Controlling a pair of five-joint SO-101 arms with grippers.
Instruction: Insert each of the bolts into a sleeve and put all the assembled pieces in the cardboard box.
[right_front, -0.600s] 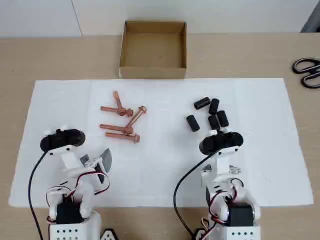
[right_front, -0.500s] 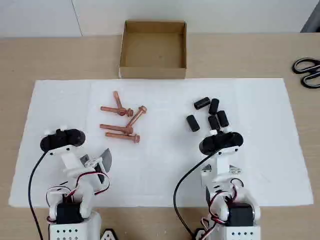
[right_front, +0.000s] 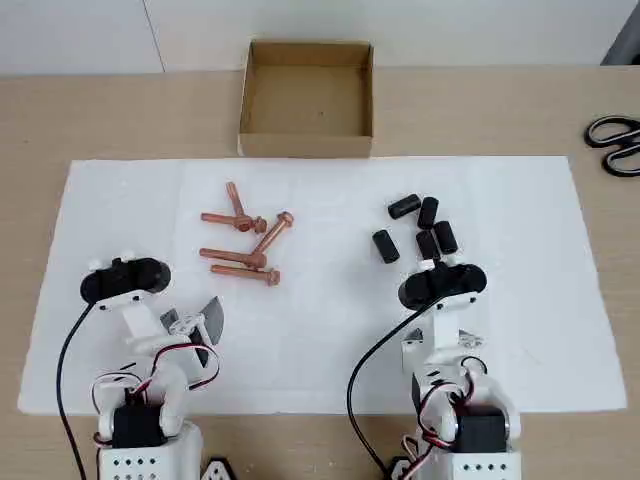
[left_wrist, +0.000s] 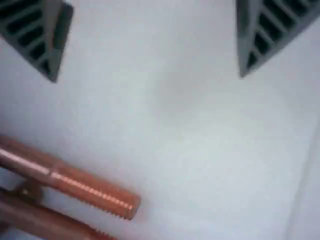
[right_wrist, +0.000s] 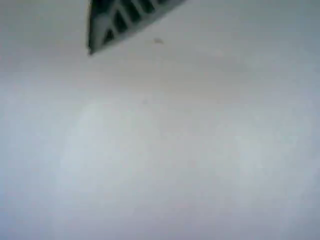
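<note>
Several copper bolts (right_front: 245, 245) lie loose on the white paper (right_front: 320, 340), left of centre. Several black sleeves (right_front: 418, 230) are scattered right of centre. The cardboard box (right_front: 307, 135) stands open and empty beyond the paper's far edge. My left gripper (right_front: 185, 318) hangs low over the paper just short of the bolts, open, with nothing between its fingers (left_wrist: 42, 40). A bolt's threaded end (left_wrist: 95, 192) lies close in front of it in the left wrist view. My right gripper (right_front: 438, 275) sits right behind the sleeves, tucked under its black camera head.
Scissors (right_front: 612, 143) lie on the bare wooden table (right_front: 120, 110) at the far right. Open paper stretches between the two arms and between the bolts and the sleeves.
</note>
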